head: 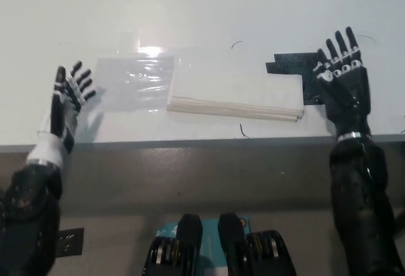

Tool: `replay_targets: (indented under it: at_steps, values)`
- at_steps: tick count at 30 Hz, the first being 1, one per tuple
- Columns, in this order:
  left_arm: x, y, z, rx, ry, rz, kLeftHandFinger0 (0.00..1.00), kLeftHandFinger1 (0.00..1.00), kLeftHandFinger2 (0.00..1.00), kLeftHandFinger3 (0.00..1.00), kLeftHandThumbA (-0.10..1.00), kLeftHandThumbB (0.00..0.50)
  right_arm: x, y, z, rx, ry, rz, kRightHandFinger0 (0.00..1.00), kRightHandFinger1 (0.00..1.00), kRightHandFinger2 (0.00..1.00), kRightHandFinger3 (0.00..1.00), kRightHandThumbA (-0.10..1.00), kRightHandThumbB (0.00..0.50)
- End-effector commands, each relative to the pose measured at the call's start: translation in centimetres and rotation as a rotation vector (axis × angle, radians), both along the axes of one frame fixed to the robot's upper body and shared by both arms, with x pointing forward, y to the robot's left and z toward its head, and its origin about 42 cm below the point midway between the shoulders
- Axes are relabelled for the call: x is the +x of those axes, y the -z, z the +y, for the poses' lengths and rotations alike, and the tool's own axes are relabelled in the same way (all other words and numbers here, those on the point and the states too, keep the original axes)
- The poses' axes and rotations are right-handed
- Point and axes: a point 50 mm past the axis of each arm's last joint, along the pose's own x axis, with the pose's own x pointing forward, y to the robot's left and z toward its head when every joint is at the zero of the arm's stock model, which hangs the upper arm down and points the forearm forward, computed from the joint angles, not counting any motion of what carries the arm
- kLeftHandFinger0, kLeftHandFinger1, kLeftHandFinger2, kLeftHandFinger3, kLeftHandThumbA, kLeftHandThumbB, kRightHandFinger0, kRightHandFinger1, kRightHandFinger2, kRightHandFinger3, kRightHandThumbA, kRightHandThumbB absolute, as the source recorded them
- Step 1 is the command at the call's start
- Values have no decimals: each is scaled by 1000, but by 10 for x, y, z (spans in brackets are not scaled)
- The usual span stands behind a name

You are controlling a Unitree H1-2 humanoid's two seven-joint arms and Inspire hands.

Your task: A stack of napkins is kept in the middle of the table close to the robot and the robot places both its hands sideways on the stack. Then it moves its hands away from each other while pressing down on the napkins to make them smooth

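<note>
Napkin stack (pixel 235 92) lies flat on the surface (pixel 209 10) near its front edge. Left hand (pixel 65 99) and right hand (pixel 342 83) flank the stack, clear of it, fingers spread, holding nothing. Risk: another pressing pass with uneven pressure could skew the upper napkins.

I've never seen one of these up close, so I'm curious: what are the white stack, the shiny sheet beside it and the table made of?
The stack looks like paper napkins: matte white, with thin layered edges along its near side. The sheet seems to be clear plastic film or tape: see-through, wrinkled, catching a bright glare. The table looks like smooth white laminate or painted board with a grey front edge; I can't tell which.
</note>
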Motion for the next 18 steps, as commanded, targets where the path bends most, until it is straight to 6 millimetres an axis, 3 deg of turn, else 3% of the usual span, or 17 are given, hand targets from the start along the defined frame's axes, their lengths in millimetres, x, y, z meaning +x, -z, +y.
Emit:
replay_targets:
  at_steps: [1,4,6,7,10,12,18]
  values:
    - [-66,-85,-53,141,263,-329,1000,1000,1000,1000,1000,289,-101,-154,33,-312,-42,-553,1000,1000,1000,1000,1000,346]
    - [-109,-92,-67,135,322,-415,1000,1000,1000,1000,1000,345,-152,-147,30,-379,-16,-649,1000,1000,1000,1000,1000,316]
    - [-124,-91,-69,147,322,-445,1000,1000,1000,1000,1000,359,-166,-140,29,-393,-13,-653,1000,1000,1000,1000,1000,326]
    - [-140,-85,-69,144,322,-458,1000,1000,1000,1000,1000,388,-183,-132,30,-402,-20,-633,1000,1000,1000,1000,1000,337]
    - [-167,-72,-67,160,321,-476,1000,1000,1000,1000,1000,365,-212,-112,31,-421,-24,-564,1000,1000,1000,1000,1000,357]
    - [-180,-68,-67,165,323,-481,1000,1000,1000,1000,1000,364,-219,-99,30,-442,-14,-555,1000,1000,1000,1000,1000,321]
    - [-218,-45,-62,172,315,-416,1000,1000,1000,1000,1000,382,-235,-55,28,-458,-43,-448,1000,1000,1000,1000,1000,309]
